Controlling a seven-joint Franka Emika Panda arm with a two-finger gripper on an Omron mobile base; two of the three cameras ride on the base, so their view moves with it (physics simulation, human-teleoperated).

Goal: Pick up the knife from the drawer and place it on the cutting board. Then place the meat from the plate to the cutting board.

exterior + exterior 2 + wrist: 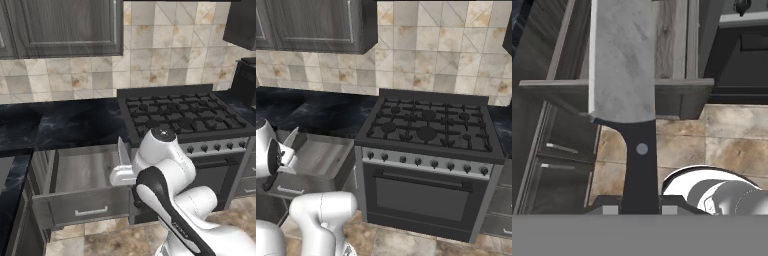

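My gripper (640,207) is shut on the black handle of the knife (622,60), whose pale silver-grey blade points away from the hand. In the left base view the knife (123,151) stands blade-up at the gripper (121,174), over the right end of the open drawer (85,172). From the right base view the knife (292,138) and gripper (285,159) hover above the drawer (323,159), whose pale wood inside shows. The hand view looks past the blade at the drawer's (682,95) grey rim. The cutting board, meat and plate are out of view.
A black gas stove (185,115) with an oven door (423,197) stands right of the drawer. Dark marble counter (60,125) runs behind the drawer, under grey wall cabinets (65,25). A dark appliance (246,80) sits at the far right. My white arm (170,200) rises in front.
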